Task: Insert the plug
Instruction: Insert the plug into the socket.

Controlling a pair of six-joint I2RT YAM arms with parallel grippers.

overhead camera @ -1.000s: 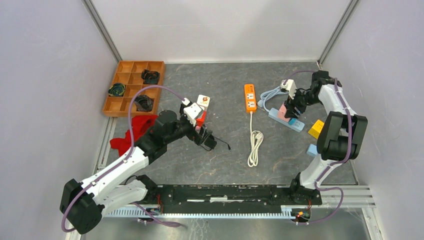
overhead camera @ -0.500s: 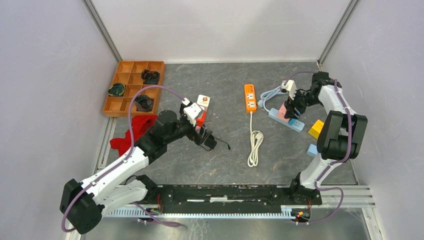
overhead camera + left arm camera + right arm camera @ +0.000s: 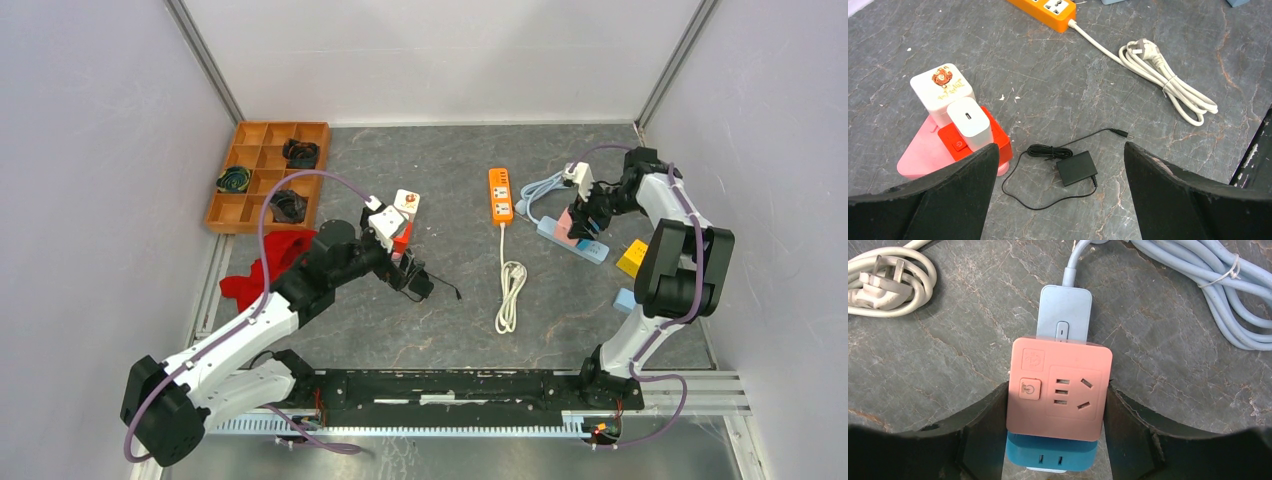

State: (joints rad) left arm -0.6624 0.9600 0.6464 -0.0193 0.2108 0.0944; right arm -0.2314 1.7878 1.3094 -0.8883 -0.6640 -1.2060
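Pressing the pink plug block (image 3: 1059, 390) down into its socket seems to be the step in hand. The right tool (image 3: 1057, 407) is clamped narrow on the block's two sides and holds it face-up over the pale blue power strip (image 3: 1064, 307), well to the right of the orange power strip (image 3: 500, 195). A darker blue edge shows under the block, and from above I cannot tell whether its pins are seated. The left tool (image 3: 1058, 150) hangs wide and holds nothing, over a black charger (image 3: 1076, 167) that lies on the surface (image 3: 1098, 75) to the left of the orange power strip, nearer the arm bases. The next move likely calls for a straight push down with the block kept square, then letting go without dragging it sideways.
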